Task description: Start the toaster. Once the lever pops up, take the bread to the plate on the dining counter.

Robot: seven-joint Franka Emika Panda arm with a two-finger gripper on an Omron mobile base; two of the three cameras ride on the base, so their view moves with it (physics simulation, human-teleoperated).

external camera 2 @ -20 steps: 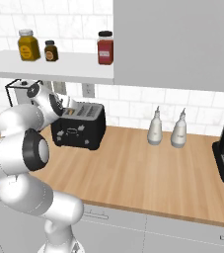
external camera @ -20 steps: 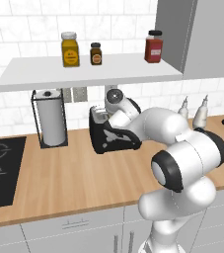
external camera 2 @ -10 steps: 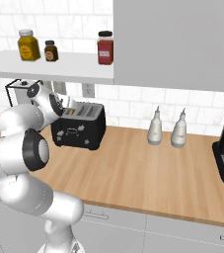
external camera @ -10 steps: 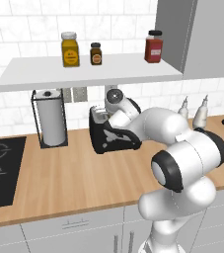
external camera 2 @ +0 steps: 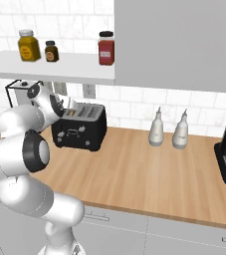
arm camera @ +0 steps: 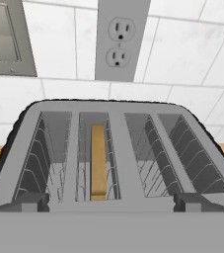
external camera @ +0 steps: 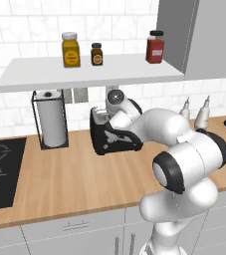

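Hovered right over the toaster [arm camera: 113, 148] on the tabletop [external camera 2: 134, 174], jaws wide open, gripping nothing. Bread [arm camera: 98, 160] sat down in a slot. Probably needed the lever pushed next, wherever that hid.

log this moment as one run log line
stage: at toaster | hand: open, above black boxy toaster with silver-grey top | thin tan bread slice: upright in second slot from left | held: nothing

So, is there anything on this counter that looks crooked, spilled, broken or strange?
Nothing stands out. The toaster stands upright and square on the wood worktop, with the bread sitting straight in one slot. The two white bottles and the paper towel roll stand upright, and no spill shows.
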